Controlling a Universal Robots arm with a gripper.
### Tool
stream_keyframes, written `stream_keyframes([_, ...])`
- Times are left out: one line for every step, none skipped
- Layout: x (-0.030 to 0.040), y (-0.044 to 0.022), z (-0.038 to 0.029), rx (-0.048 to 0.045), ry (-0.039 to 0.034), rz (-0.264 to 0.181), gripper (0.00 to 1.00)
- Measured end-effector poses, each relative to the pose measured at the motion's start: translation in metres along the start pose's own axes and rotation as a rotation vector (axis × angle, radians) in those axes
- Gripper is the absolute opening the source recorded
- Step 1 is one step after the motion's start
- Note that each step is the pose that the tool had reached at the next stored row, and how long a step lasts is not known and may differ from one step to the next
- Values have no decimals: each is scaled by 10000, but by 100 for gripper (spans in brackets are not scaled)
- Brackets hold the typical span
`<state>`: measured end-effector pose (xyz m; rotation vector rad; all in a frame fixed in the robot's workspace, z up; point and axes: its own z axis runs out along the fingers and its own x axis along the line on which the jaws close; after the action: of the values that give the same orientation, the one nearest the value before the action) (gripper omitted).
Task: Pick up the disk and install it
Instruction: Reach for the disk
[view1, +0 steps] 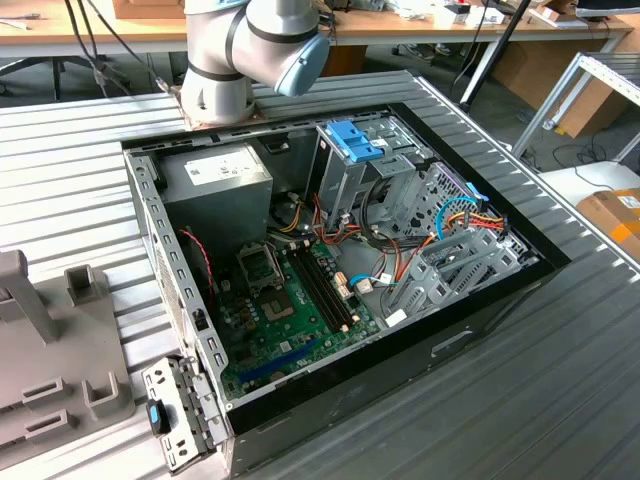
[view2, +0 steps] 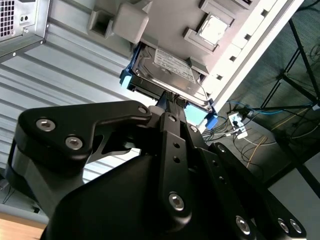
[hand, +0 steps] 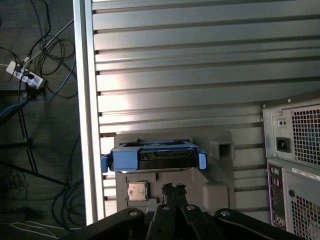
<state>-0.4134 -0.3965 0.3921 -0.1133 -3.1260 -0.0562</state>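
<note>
1. Watching from beside the ribbed metal table (view1: 80, 180): the disk (hand: 160, 157) sits in a slot of the grey fixture (hand: 220, 150), well outside the open computer case (view1: 450, 340).
2. Both ends of the disk's blue carrier frame stick out of the slot. The second wrist view shows its white-labelled face (view2: 172, 67).
3. In the exterior view, the fixture (view1: 40, 370) lies at about 8 o'clock from the case.
4. The gripper (hand: 174, 189) points at the disk and is near it. The jaws are together with nothing between them. In the first wrist view a strip of fixture shows between the tips and the disk. In the second wrist view the tips (view2: 171, 102) overlap the disk's edge, so I cannot tell whether they touch it.
5. A small square chip (hand: 136, 190) lies in a pocket of the fixture just beside the disk.
6. Inside the case, the power-supply box (view1: 215, 175) sits at 11 o'clock, the blue latch (view1: 352, 138) on the metal cage at 1 o'clock, and the green motherboard (view1: 290, 320) at 6 o'clock.
7. The arm's base joint (view1: 250, 50) stands at 12 o'clock from the case.
</note>
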Motion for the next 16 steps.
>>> stream_keyframes([3,-1,0,0,0,0,11])
stream_keyframes([12,-1,1,0,-2,1,11])
stream_keyframes([30,-3,1,0,-1,0,11])
stream_keyframes([44,-3,1,-1,-1,0,11])
stream_keyframes([61,-5,1,0,0,0,11])
stream_keyframes([82,-6,1,0,0,0,11])
stream_keyframes([95,-7,1,0,0,0,11])
stream_keyframes([102,-8,1,0,-1,0,11])
stream_keyframes([112,-9,2,0,0,0,11])
stream_keyframes([114,-9,1,0,1,-1,11])
stream_keyframes([117,-9,2,-1,-1,0,11])
stream_keyframes([118,-9,1,0,0,0,11])
stream_keyframes([118,-9,1,0,0,-1,11])
stream_keyframes([118,-9,2,0,0,0,11])
stream_keyframes([118,-9,2,0,-1,0,11])
stream_keyframes([119,-9,1,0,0,0,11])
